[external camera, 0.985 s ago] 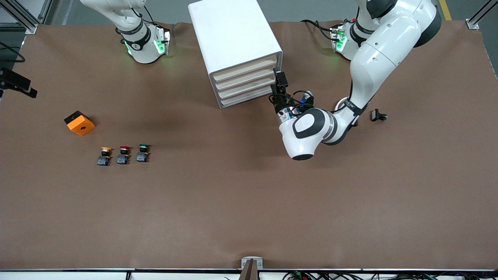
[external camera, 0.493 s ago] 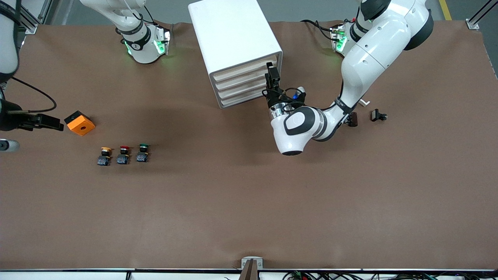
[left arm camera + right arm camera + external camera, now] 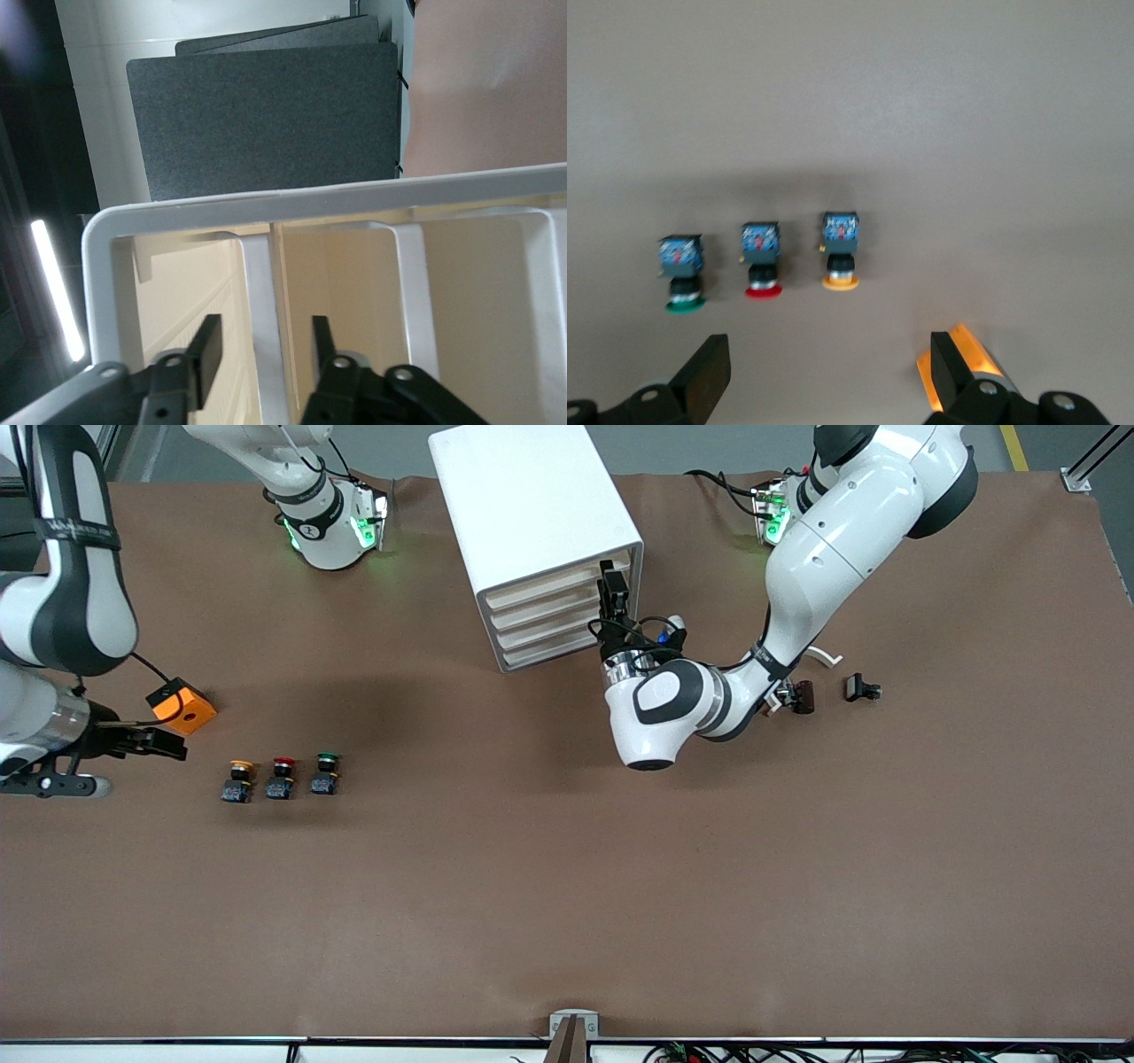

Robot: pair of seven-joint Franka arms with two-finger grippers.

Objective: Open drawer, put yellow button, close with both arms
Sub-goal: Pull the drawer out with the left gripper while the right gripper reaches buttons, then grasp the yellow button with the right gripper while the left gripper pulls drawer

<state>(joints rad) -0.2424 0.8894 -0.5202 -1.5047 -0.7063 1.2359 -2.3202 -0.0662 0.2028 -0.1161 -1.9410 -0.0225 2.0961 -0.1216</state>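
The cabinet [image 3: 540,531] stands at upper centre of the front view. The drawer [image 3: 554,584], its top one, is shut. The left gripper [image 3: 611,593] sits at the drawer's front edge, fingers [image 3: 208,350] parted narrowly either side of a white rib; whether that rib is the handle cannot be confirmed from the wrist view.

The yellow button [image 3: 237,779] stands at lower left, in a row beside the red button [image 3: 281,777] and green button [image 3: 325,773]. The right gripper [image 3: 164,746] hovers near the orange block [image 3: 183,705], spread wide and empty.

The button is probably light, rigid and easily tipped. Grip the black-and-blue body, not the rounded cap. The drawer should slide with a straight pull.
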